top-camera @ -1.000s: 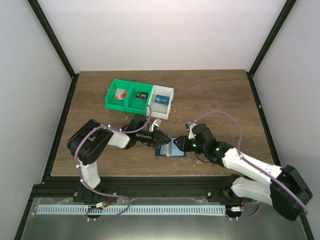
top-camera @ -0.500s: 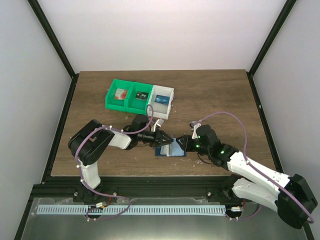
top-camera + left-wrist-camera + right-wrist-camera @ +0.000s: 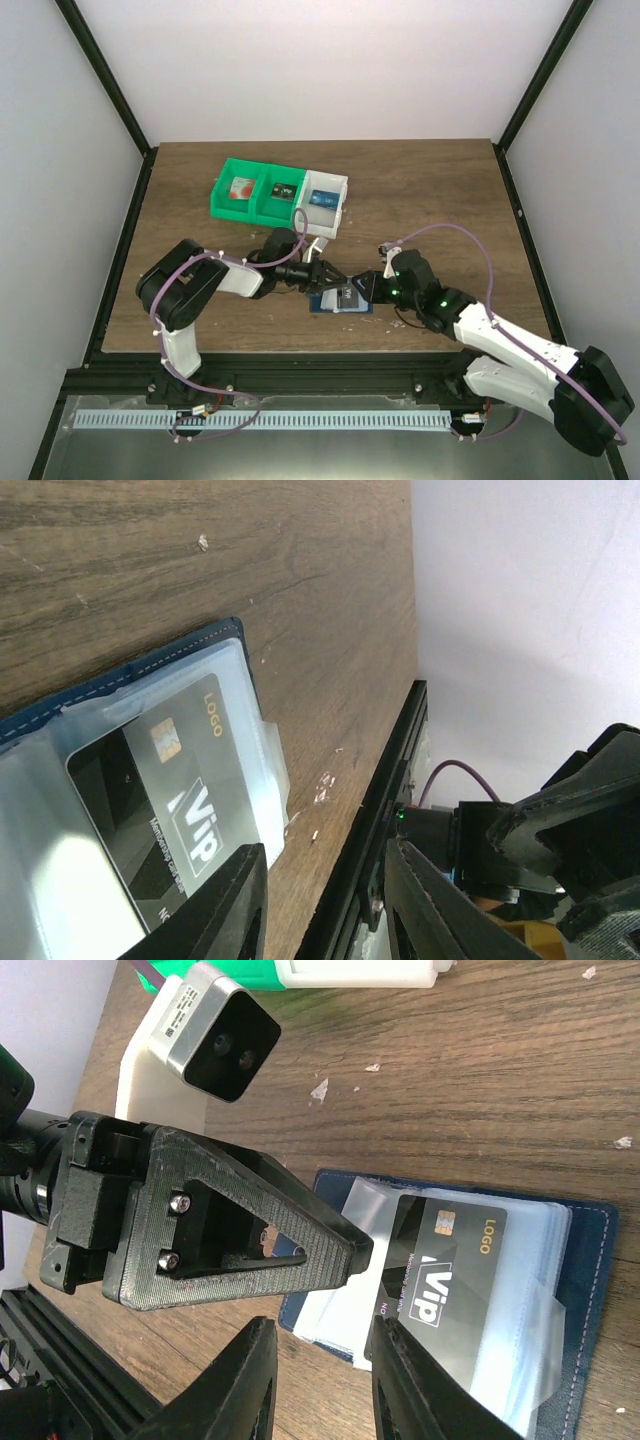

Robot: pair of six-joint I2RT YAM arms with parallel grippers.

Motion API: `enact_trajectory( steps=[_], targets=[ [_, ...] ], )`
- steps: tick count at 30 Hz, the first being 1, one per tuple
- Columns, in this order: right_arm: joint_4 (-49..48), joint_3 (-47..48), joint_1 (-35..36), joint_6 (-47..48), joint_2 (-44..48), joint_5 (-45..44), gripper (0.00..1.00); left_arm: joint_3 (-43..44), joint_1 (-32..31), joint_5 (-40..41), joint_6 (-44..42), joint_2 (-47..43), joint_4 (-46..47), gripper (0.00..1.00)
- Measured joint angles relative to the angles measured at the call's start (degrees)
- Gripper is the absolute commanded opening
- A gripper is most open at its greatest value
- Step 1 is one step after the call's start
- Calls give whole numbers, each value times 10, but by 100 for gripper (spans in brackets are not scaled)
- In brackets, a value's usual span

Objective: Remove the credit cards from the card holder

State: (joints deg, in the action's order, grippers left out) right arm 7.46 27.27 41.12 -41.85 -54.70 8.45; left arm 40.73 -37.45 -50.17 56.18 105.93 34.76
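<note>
The card holder (image 3: 335, 304) lies open near the table's front edge, navy (image 3: 590, 1300) with clear pocket sleeves (image 3: 150, 665). A dark grey credit card (image 3: 450, 1270) marked "VIP", with a gold chip, sits at the sleeves (image 3: 190, 780); how far it is tucked in I cannot tell. My left gripper (image 3: 328, 279) hovers over the holder's left end, open (image 3: 325, 900), with only wood between its fingers. My right gripper (image 3: 360, 289) comes in from the right, open (image 3: 320, 1380) and empty, one finger (image 3: 410, 1390) over the card's edge. The left gripper's finger (image 3: 250, 1230) nearly meets it.
Behind the holder stands a green bin (image 3: 255, 203) of two compartments joined to a white bin (image 3: 330, 225), each with a card inside; the leftmost card (image 3: 240, 187) is whitish with a red spot. The table's black front rail (image 3: 390, 810) runs close by the holder.
The right arm has shifted a little. The left gripper has opened a little. The dark card now shows on the holder from above, where only pale sleeve showed.
</note>
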Motion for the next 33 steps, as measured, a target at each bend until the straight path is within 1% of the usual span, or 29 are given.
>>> enact_trajectory(
  steps=[4, 7, 13, 22, 33],
  targets=[
    [-3, 0, 0, 0, -11, -2, 27, 2, 0, 9, -15, 0, -18, 34],
    [-3, 0, 0, 6, -33, -11, 24, 2, 0, 19, -28, 0, -37, 33],
    [-15, 0, 0, 11, -74, -14, 23, 2, 3, 40, -57, 0, -72, 32],
    [-53, 0, -2, 11, -140, -6, 22, 2, 7, 54, -73, 6, -86, 31],
    [-83, -34, -5, 9, -177, -5, 21, 2, 8, 58, -80, 24, -87, 31]
  ],
)
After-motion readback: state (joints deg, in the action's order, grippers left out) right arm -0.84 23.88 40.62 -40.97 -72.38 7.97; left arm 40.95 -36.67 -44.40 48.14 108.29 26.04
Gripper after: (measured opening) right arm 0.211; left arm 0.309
